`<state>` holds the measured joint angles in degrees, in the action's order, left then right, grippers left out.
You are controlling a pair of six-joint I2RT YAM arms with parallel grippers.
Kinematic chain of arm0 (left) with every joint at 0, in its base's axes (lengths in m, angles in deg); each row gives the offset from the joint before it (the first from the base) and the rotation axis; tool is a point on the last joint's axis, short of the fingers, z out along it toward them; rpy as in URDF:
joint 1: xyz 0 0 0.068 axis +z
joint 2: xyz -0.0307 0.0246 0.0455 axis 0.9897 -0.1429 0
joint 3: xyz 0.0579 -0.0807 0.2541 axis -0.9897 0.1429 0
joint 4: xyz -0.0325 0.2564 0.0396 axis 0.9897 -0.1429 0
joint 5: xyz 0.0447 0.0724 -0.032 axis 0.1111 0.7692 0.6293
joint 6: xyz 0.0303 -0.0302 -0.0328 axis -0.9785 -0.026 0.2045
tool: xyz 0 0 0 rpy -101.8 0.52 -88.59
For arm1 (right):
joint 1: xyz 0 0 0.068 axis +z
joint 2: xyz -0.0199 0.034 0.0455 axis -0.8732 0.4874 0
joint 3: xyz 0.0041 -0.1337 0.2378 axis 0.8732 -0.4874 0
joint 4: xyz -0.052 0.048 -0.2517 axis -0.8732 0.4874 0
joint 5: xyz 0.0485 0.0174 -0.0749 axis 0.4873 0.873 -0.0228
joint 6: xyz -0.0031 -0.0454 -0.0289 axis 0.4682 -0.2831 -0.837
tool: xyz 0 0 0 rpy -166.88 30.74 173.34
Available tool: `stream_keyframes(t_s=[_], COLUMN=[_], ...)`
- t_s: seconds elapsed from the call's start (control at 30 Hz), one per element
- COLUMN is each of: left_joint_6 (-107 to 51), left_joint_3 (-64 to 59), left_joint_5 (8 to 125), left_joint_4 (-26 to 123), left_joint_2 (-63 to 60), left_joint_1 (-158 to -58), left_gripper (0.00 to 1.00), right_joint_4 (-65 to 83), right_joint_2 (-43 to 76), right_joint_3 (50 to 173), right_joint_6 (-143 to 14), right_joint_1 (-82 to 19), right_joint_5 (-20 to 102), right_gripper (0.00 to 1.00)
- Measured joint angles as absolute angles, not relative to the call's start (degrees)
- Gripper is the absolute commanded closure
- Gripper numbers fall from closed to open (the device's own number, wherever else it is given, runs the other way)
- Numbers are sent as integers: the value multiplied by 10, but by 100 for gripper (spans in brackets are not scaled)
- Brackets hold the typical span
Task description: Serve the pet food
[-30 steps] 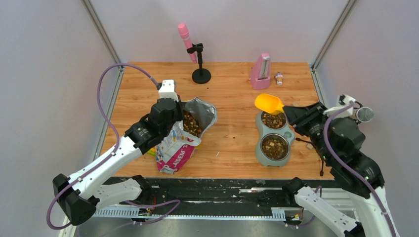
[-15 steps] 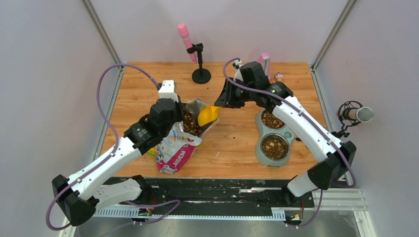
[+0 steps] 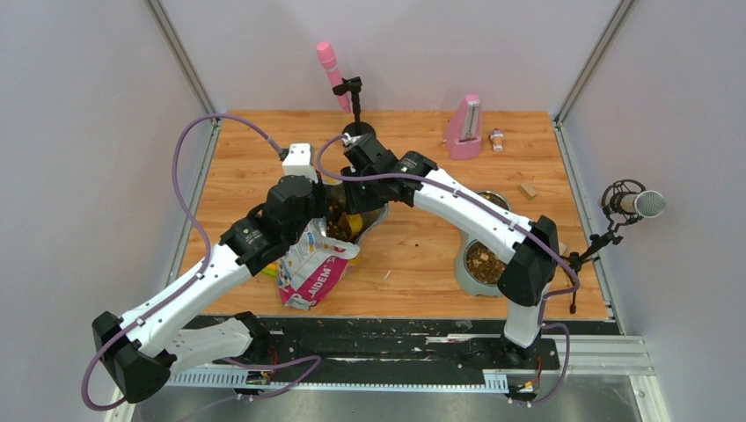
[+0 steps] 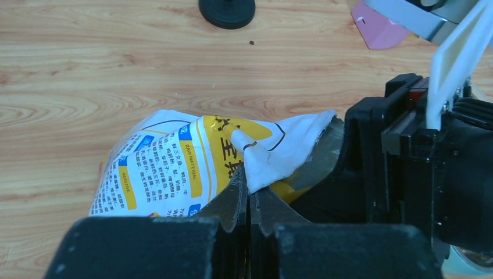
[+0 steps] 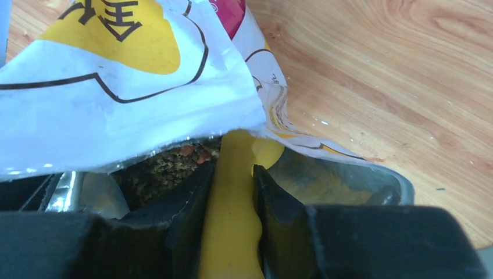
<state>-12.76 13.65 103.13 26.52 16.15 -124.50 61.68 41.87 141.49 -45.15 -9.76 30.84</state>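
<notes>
The printed food bag (image 3: 310, 268) stands left of centre, and my left gripper (image 4: 249, 187) is shut on its torn white top edge (image 4: 273, 154), holding the mouth open. Brown pet food (image 5: 168, 163) fills the bag. My right gripper (image 5: 232, 168) is shut on the handle of the yellow scoop (image 5: 231, 215), whose bowl end dips into the bag's mouth and is mostly hidden by the flap. From above, the right gripper (image 3: 356, 198) hangs over the opening, with a bit of the scoop (image 3: 354, 227) showing. The grey double bowl (image 3: 466, 280) on the right holds pet food (image 3: 479, 258).
A pink microphone (image 3: 328, 61) on a black stand (image 3: 358, 134) is just behind the bag. A pink metronome (image 3: 464, 127), a small bottle (image 3: 497, 139) and a small block (image 3: 528, 189) sit at the back right. Another microphone (image 3: 638, 204) juts in from the right edge.
My right arm swung from over the bowls on the right across to the bag, carrying the scoop, which now dips into the bag's mouth. The left arm and bag stayed put.
</notes>
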Motion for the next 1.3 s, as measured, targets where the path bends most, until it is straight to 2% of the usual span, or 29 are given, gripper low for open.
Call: stream_keyframes(t_s=[0.27,0.57,0.83,1.03,1.3], left_joint_6=[-127,-123,-123,-123,-123], left_joint_3=[136,136,136,136,136], left_joint_5=[1024,1007,1008,1015,1022], left_joint_4=[262,262,262,262,258], left_joint_2=[161,159,159,161,166], left_joint_1=[-1245,-1246,-1245,-1245,-1245], left_gripper=[100,100,100,100,100], right_joint_4=[506,273,119,44,11], right_joint_2=[387,286,247,208,84], right_joint_3=[1310,1075,981,921,861], right_joint_6=[-426,-308,-203,-145,-121], right_joint_1=[-131,-213,-244,-255,-268], right_joint_5=[395,560,662,685,649], right_gripper=[100,100,100,100,100])
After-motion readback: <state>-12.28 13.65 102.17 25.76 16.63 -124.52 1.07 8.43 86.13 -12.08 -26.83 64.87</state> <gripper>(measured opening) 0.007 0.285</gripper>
